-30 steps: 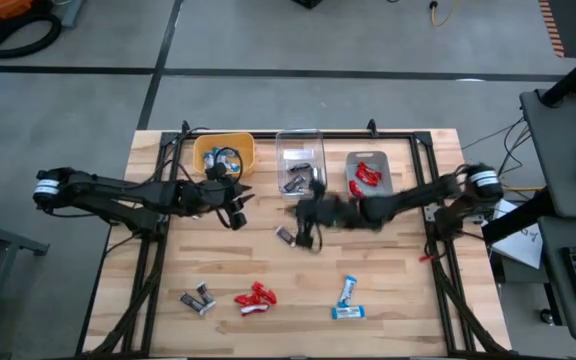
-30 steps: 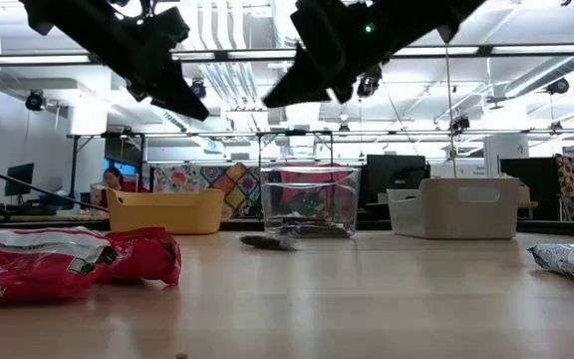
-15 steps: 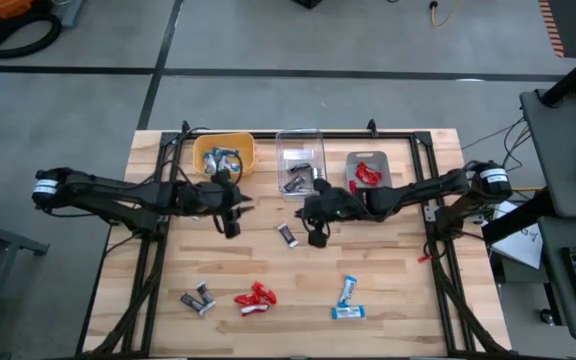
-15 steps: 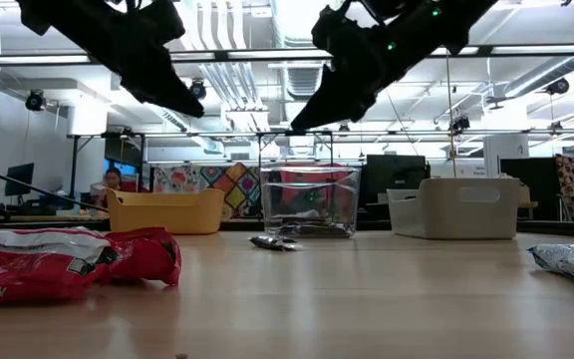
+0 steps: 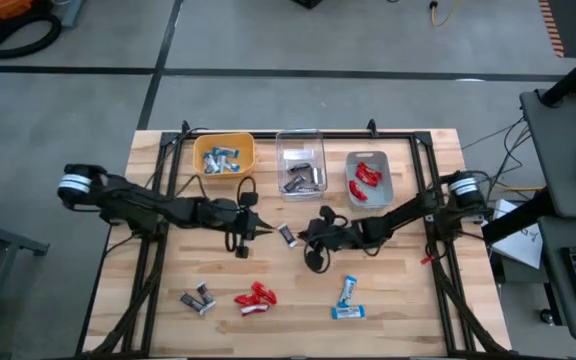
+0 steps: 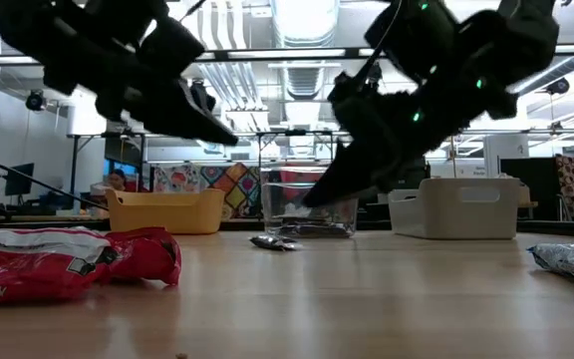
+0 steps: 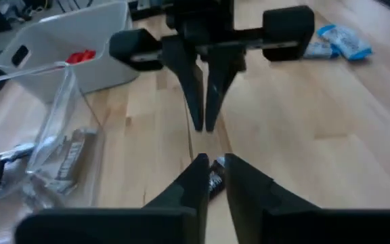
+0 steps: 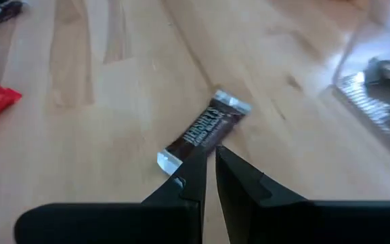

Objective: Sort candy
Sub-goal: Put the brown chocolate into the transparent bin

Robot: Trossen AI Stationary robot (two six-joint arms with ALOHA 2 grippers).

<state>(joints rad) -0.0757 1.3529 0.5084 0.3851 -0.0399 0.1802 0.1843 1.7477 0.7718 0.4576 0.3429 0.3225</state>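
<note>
Both grippers are low over the middle of the table, pointing at each other with one dark brown candy lying flat on the wood between their tips. The left gripper has its fingers drawn narrow and holds nothing. The right gripper has its fingers pressed nearly together, empty, the candy just beyond their tips.

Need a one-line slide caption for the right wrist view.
Right gripper hovers shut beside a brown candy lying on the wooden table.
</note>
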